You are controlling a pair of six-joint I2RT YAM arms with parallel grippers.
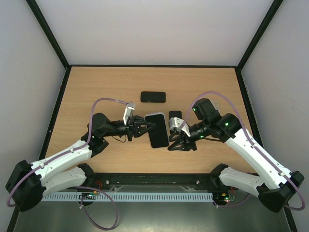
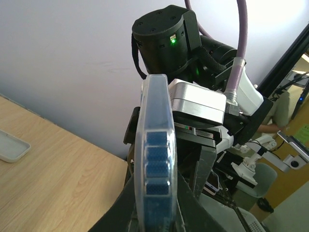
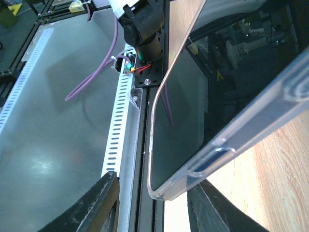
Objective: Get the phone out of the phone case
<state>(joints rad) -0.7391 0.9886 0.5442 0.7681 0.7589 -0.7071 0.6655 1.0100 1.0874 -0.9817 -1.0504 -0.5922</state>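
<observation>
Two claws, we note: left gripper (image 1: 144, 127) clamped on clear plastic phone case (image 3: 217, 150), anchoring it; right gripper (image 3: 157, 198) half-open, empty, astride its near corner to pry

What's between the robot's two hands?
A black-screened phone in a clear plastic case, gripped by the left hand. The top view shows it.

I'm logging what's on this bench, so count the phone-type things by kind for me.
Phone in a clear case: 1
Black phone-sized slabs lying flat: 2
Total: 3
</observation>
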